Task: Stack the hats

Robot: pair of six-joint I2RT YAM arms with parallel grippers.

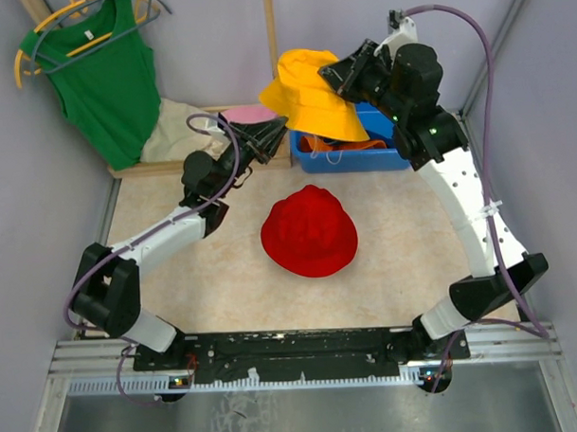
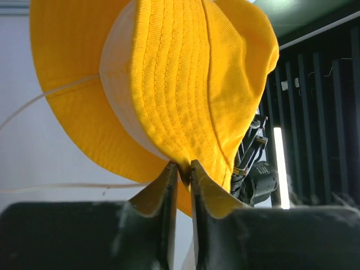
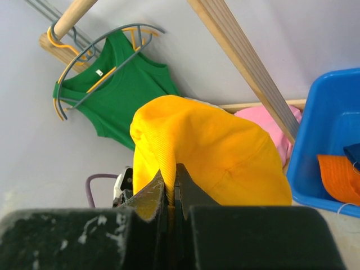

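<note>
At the near side, bare table (image 1: pixel 386 284) is seen between the two arms. A red hat (image 1: pixel 308 230) is laid crown up near its middle, apart from both arms, with open surface all round it. Farther back, a yellow hat (image 1: pixel 311 94) is held up in the air between the two claws. The left claw (image 2: pixel 181 167) is pressed together on the edge of its brim from below. The right claw (image 3: pixel 170 175) is pinched shut on a fold of the cloth at the opposite side. Rows of stitching are seen on the drooping brim, a pale lining shows inside the crown, and a thin pale cord (image 2: pixel 50 93) trails from it. In the top view the hat overlaps the left part of a blue bin (image 1: pixel 386 156), which is set in the far right corner. An orange hat (image 3: pixel 337 179) and a bit of navy cloth (image 3: pixel 353 153) are seen in the bin. In the far left corner, beige cloth (image 1: pixel 176 130) and pink cloth (image 1: pixel 255 113) are piled behind a low wooden rail (image 1: pixel 164 166). A green tank top (image 1: pixel 108 80) is hung on a hanger (image 1: pixel 45 40) above them, and a wooden post (image 1: pixel 271 27) stands at the back. The table is closed in by grey walls (image 1: pixel 551 121) at the left, the right and the back.
</note>
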